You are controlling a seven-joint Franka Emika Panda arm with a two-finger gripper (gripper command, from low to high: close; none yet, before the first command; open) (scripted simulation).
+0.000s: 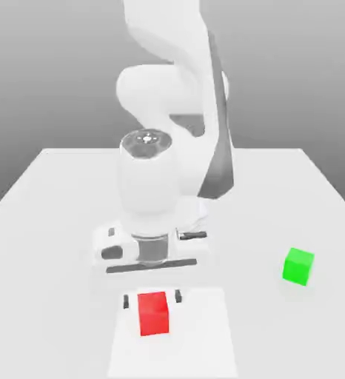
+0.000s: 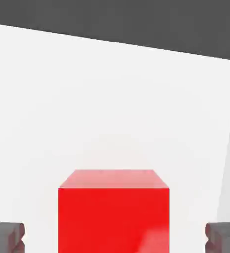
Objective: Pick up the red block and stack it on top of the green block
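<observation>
Exterior view: white arm fills the centre and top of the frame, wrist pointing down at the white tabletop. End effector sits low, lower centre of frame, spread wide. Its two dark fingertips flank the red block, one on each side, with a gap between each tip and the block. Red block rests on the tabletop. Green block sits at the right of the frame, middle height, well apart from the red block and the arm.

Hand view: red block at bottom centre; dark fingertips in the bottom corners, clear of its sides.
</observation>
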